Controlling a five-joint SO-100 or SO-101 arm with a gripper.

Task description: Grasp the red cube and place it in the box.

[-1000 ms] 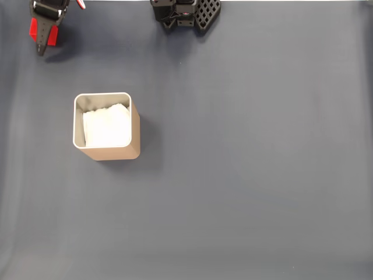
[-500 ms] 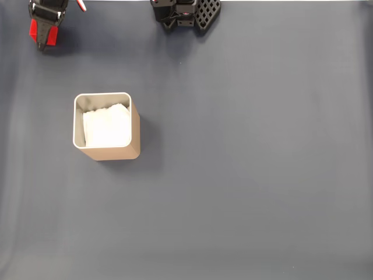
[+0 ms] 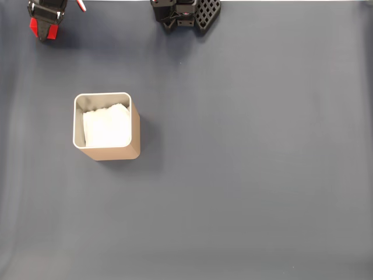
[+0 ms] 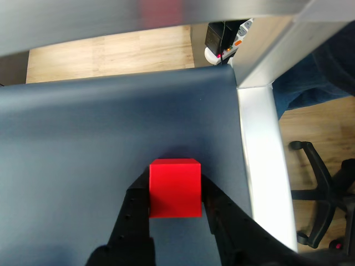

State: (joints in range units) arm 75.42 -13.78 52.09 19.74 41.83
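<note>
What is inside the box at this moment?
In the fixed view, the box holds only white padding. What lies under the padding is covered. The red cube sits between the hand's fingers.

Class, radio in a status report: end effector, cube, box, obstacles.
End effector shut on red cube. Box open, apart from it. Mat between bare.

The box (image 3: 106,126) is the lone obstacle on the dark mat (image 3: 250,175) in the fixed view, its top open over white padding (image 3: 106,125). Bare mat lies right of the box, below it, and above it toward the arm's black base (image 3: 185,13) at the far edge.
</note>
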